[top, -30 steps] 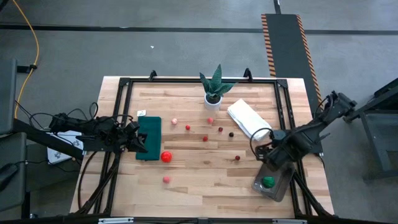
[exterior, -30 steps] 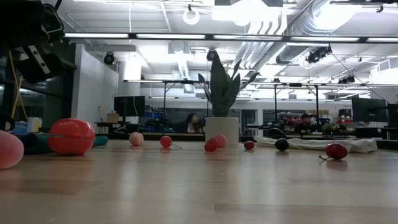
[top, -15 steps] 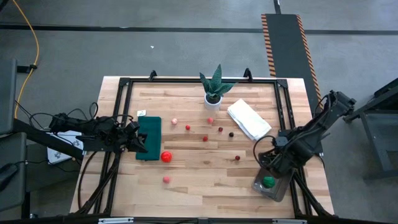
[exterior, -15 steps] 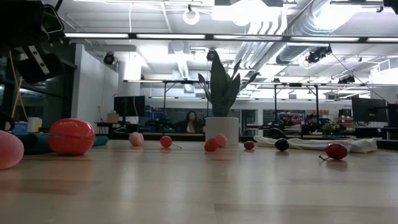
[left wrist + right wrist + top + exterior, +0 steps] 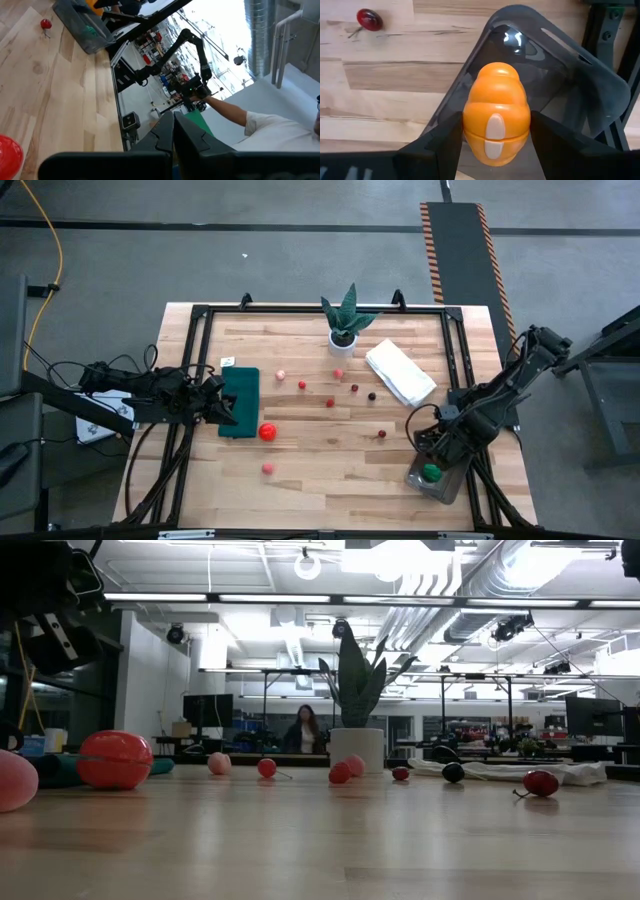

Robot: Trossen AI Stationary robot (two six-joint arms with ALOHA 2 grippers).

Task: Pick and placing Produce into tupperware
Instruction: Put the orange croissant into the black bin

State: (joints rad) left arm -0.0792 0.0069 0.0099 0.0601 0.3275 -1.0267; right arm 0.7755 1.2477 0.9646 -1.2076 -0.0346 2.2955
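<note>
The right pincer (image 5: 432, 448) is seen at the lower right of the high view, held over the upper end of the tupperware (image 5: 449, 480), which sits at the lower right corner of the worktop (image 5: 320, 470). In the right wrist view an orange fruit (image 5: 496, 119) is clamped between the two dark fingers (image 5: 440, 137), the jaws being spread about as wide as the fruit itself, and the fruit is held above the open tupperware (image 5: 585, 95). A green piece (image 5: 431, 472) is already lying inside the container.

The left pincer (image 5: 222, 407) is seen at the left side of the high view, over the flat dark green mat (image 5: 242, 395); in the left wrist view its fingers (image 5: 172, 132) are pressed together with nothing between them.

The rest of the produce is scattered over the middle of the worktop. A large red piece (image 5: 267, 432) is placed just beside the mat's lower right corner, and a pink one (image 5: 267, 468) lies below it. Small red and pink berries (image 5: 329, 402) are spread between the mat and a folded white cloth (image 5: 400, 373), with a dark red one (image 5: 382, 434) nearest the container. A spiky green plant in a white pot (image 5: 343, 330) is stood at the upper middle. In the low view a person (image 5: 303, 730) is visible in the room behind.
</note>
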